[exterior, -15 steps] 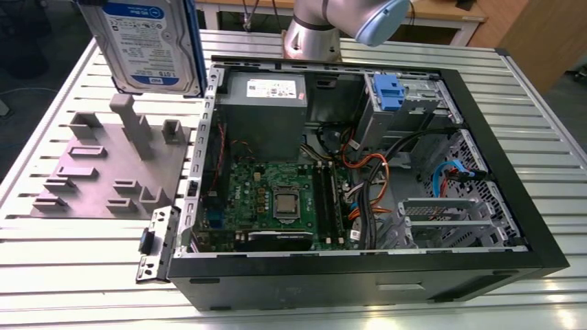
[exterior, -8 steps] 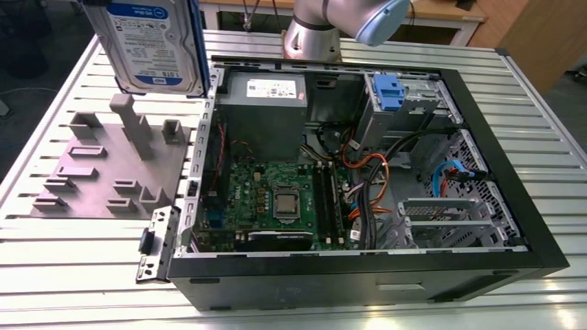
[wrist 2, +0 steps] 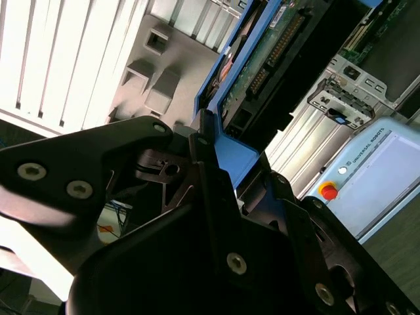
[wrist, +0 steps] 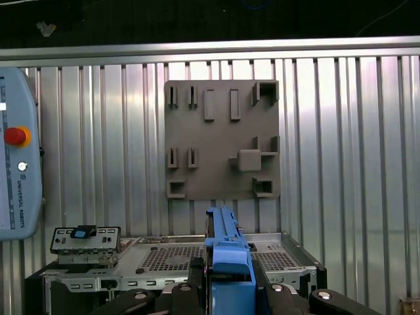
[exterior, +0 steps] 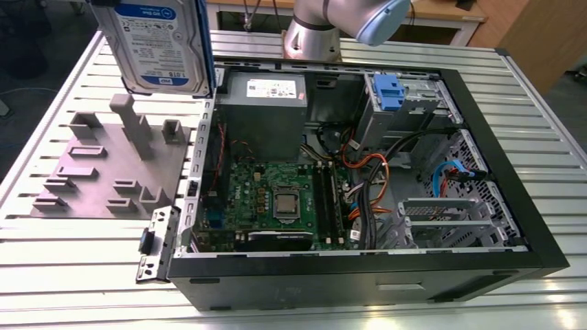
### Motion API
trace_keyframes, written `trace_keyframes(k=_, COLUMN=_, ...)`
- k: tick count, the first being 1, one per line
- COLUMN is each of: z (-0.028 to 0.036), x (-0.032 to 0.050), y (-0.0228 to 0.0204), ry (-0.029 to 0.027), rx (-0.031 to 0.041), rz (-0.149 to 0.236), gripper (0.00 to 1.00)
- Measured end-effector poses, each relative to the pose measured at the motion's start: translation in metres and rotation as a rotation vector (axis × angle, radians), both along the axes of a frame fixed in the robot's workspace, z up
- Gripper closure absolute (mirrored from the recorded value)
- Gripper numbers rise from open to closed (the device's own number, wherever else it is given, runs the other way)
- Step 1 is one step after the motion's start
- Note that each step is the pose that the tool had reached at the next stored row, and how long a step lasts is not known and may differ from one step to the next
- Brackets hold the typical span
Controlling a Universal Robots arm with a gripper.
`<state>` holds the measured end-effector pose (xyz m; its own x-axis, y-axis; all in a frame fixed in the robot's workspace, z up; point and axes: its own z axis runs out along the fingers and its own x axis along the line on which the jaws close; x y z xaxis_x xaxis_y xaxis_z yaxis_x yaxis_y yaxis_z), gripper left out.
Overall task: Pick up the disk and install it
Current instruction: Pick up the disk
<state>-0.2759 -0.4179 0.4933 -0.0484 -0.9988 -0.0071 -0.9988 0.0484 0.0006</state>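
My black claw (wrist 2: 226, 157) is clamped on the silver rectangular disk (exterior: 156, 48) in its blue plastic carrier, holding it in the air near the grey moulded fixture plate (exterior: 101, 172) and the open black computer case (exterior: 477, 172).

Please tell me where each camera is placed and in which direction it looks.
Exterior view: off the arm, looking down into the open computer case; the arm and the held-up disk show.
First wrist view: on the arm, looking past the gripper and disk onto the grey plate.
Second wrist view: on the arm, close behind the gripper, which is shut on the disk.
Shared: all three show the disk and the grey plate.
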Motion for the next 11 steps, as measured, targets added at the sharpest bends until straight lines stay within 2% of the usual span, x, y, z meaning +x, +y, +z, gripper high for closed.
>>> trace_keyframes(k=7, z=-0.0001, x=0.0067, y=-0.0005, ry=0.0001, rx=-0.0013, rz=0.0, gripper=0.64)
trace_keyframes(k=11, z=-0.0002, x=0.0068, y=-0.0034, ry=-0.0001, rx=-0.0055, rz=0.0, gripper=0.64)
